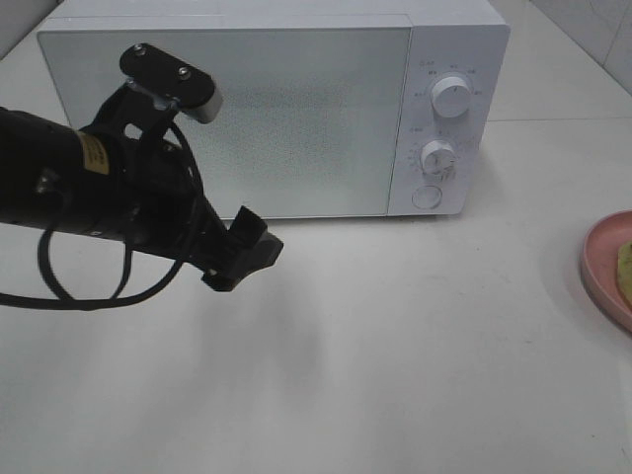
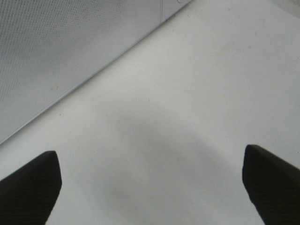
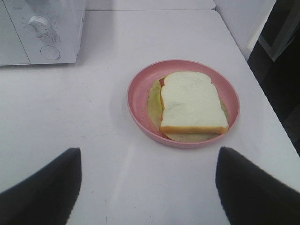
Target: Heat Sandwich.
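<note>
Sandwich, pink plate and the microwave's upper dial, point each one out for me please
sandwich (image 3: 192, 101): right wrist view, middle of top bread slice.
pink plate (image 3: 138, 96): right wrist view, bare inner wall.
microwave's upper dial (image 1: 451, 99): exterior high view, knob face.

The plate (image 1: 604, 269) and sandwich (image 1: 625, 262) are cut off by the high view's right edge; the microwave (image 1: 276, 109) dial markings are unreadable

Black arm (image 1: 89, 188), yellow label, looping black cable, grey-capped camera

Kitchen-like test bench: white microwave (image 1: 276, 109) on a plain white table (image 1: 395, 346).
</note>
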You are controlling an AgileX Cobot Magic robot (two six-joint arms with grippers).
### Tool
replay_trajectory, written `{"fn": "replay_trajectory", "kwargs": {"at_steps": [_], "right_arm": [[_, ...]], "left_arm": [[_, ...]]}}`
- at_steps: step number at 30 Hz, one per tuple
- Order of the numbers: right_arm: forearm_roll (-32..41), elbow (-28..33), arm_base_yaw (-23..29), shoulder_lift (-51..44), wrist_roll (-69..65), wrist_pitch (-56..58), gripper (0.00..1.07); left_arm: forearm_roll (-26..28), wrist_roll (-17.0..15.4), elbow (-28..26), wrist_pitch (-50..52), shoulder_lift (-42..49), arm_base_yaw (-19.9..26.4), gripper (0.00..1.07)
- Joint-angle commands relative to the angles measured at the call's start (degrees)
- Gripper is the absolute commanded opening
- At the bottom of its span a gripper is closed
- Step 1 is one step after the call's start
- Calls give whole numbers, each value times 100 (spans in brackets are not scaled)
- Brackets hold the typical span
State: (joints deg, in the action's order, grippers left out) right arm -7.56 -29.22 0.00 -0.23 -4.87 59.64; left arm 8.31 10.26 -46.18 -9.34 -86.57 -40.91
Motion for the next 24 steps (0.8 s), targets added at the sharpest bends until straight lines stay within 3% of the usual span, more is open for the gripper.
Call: {"fn": "replay_trajectory", "kwargs": {"at_steps": [1,4,7,11,13,14,17,24], "right_arm": [[6,23,-11,-155,0,-23,76],[6,23,-11,-155,0,-23,76],[6,23,-11,-155,0,-23,76],[6,23,-11,-155,0,-23,76],[6,23,-11,-155,0,-23,76],[6,23,-11,-155,0,-23,76],[6,23,-11,-155,0,-23,76],[6,23,-11,-155,0,-23,76]], "left_arm": [[-11,-189,6,-476,201,126,102],[-11,-464,6,-1077,464,602,102],[-6,-498,6,-1295,630,882,102],[-17,-498,6,-1656,1014,1421,102],[-23,-498,6,-1931,1272,1925,102],[-23,-498,6,-1931,1272,1925,102],[-63,-481,6,-2384,1616,2699,102],[-57,-435,6,-3077,2057,3615,102]]}}
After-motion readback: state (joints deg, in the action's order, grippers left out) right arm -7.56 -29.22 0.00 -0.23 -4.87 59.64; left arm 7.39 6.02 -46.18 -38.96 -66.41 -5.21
